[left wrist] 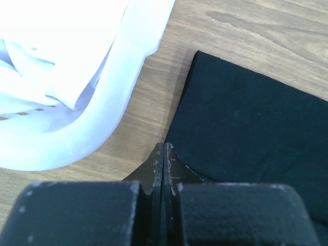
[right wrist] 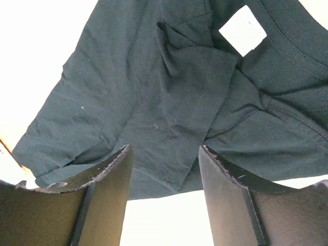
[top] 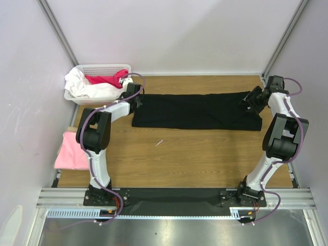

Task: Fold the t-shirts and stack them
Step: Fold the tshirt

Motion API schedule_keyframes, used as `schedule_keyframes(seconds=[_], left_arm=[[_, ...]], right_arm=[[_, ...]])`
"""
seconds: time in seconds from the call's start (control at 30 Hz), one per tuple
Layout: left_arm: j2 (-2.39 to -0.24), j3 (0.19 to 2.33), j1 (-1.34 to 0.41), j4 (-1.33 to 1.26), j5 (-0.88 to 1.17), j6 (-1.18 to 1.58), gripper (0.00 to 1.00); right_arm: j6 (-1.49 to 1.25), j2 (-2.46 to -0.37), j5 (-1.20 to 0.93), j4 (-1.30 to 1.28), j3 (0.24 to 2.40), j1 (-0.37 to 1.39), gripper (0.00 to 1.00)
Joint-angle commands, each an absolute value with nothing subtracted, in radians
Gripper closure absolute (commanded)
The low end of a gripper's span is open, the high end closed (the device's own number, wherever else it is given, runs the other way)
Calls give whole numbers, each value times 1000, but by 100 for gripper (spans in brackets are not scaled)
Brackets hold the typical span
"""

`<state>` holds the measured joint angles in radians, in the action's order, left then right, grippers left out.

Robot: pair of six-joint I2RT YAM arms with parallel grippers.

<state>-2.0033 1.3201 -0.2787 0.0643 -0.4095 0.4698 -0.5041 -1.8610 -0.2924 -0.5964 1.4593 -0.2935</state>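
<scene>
The black t-shirt (top: 197,111) lies folded into a long strip across the far half of the table. My left gripper (top: 137,100) is at its left end. In the left wrist view the gripper (left wrist: 164,147) has its jaws pressed together at the shirt's left edge (left wrist: 246,128), with no cloth seen between them. My right gripper (top: 252,99) is at the shirt's right end. In the right wrist view it (right wrist: 164,154) is open and empty, over the crumpled collar end (right wrist: 174,97) with its white tag (right wrist: 242,29). The pink t-shirt (top: 72,150) lies folded at the table's left edge.
A white plastic basket (top: 121,67) holding white and red cloth stands at the back left corner, close beside my left gripper; its rim shows in the left wrist view (left wrist: 118,87). Walls enclose the table on three sides. Bare wood (top: 195,159) lies in front of the black shirt.
</scene>
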Motion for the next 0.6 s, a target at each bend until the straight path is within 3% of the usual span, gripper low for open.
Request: schedule_keyframes(seconds=[0.0, 0.07, 0.17, 0.2, 0.3, 0.57], left_arm=[[-1953, 1308, -272, 5, -430, 462, 100], [-1954, 1318, -272, 26, -430, 466, 100], [-1942, 1299, -272, 35, -417, 479, 85], [-1934, 1283, -272, 35, -417, 485, 71], [-1927, 1260, -272, 51, -422, 505, 57], [-1942, 1258, -265, 46, -388, 512, 63]], right_arm=[[-508, -1865, -273, -612, 1500, -288, 41], [-499, -1856, -253, -626, 1490, -288, 40], [-506, -1844, -204, -637, 1453, -291, 40], [-511, -1842, -190, -644, 1441, -299, 41], [-522, -1835, -186, -634, 1407, -308, 41], [-532, -1855, -164, -558, 1284, -314, 47]])
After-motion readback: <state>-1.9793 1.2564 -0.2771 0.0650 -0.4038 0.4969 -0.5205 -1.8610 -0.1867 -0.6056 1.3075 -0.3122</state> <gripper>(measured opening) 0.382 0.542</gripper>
